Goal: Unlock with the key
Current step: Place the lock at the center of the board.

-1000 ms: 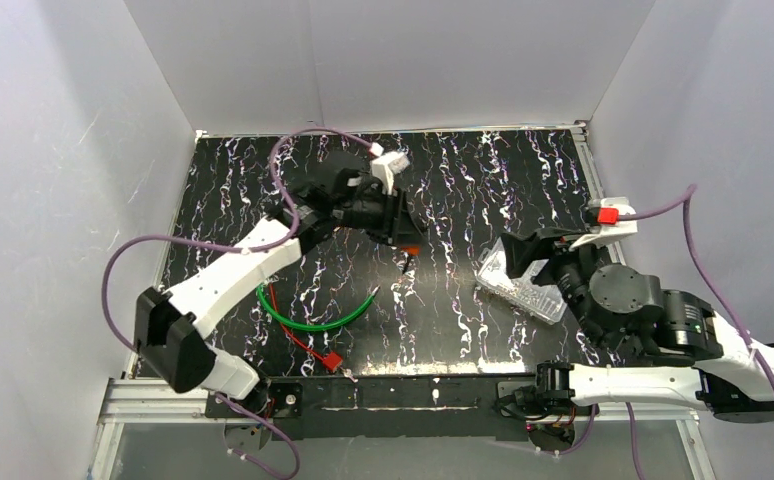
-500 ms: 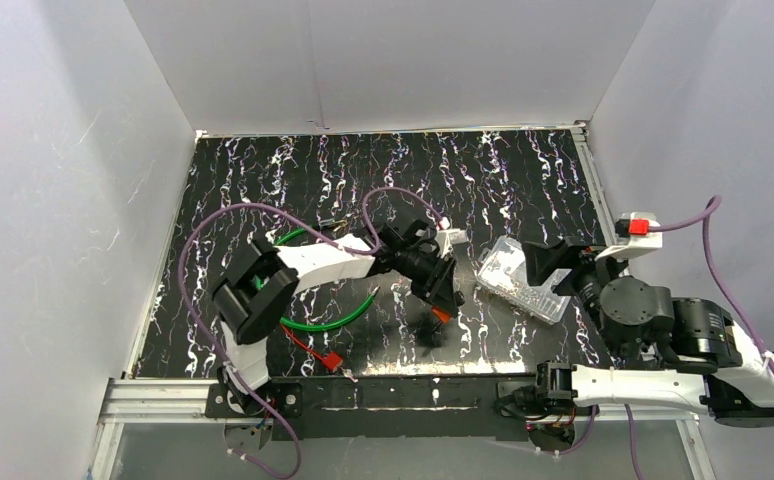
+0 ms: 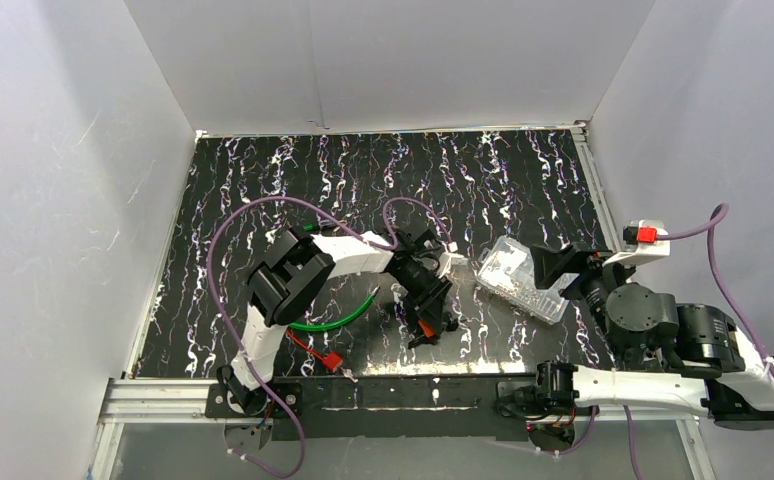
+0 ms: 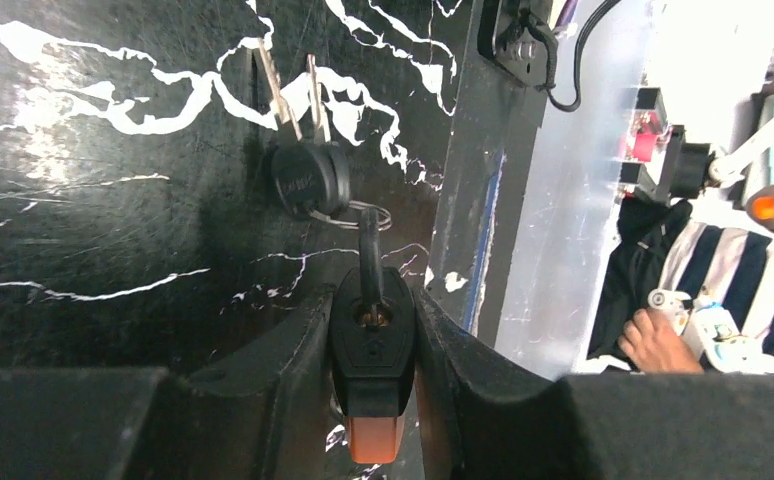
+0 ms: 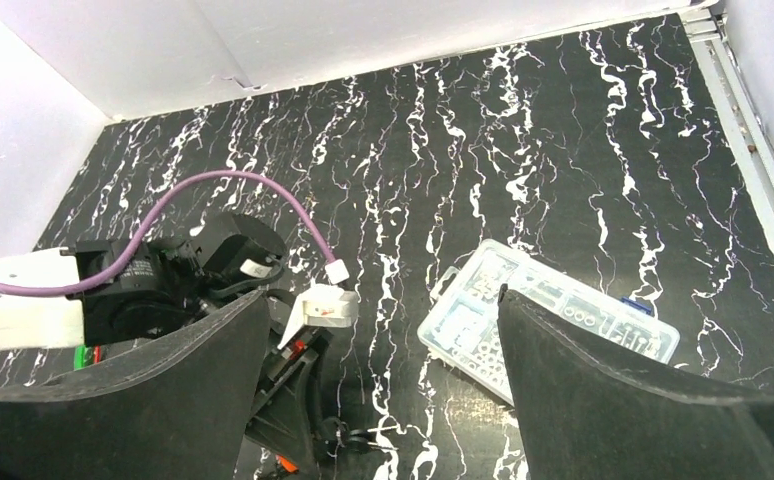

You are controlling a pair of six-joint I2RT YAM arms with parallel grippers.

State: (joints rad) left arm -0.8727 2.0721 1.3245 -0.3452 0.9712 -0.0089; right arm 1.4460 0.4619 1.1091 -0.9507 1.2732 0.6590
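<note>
The green cable lock lies on the table, apparently already open. Just right of it, the left claw is clamped on a padlock, low over the table, the key not yet inserted. The right claw stands apart, empty.

top: overhead, whole table | left wrist: close, downward | right wrist: raised, same table

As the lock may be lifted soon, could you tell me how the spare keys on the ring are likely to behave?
The spare keys join by a thin loose ring, so they would probably dangle and swing. They look small and light, so should hardly tug the lock held in the jaws of the left gripper.
</note>
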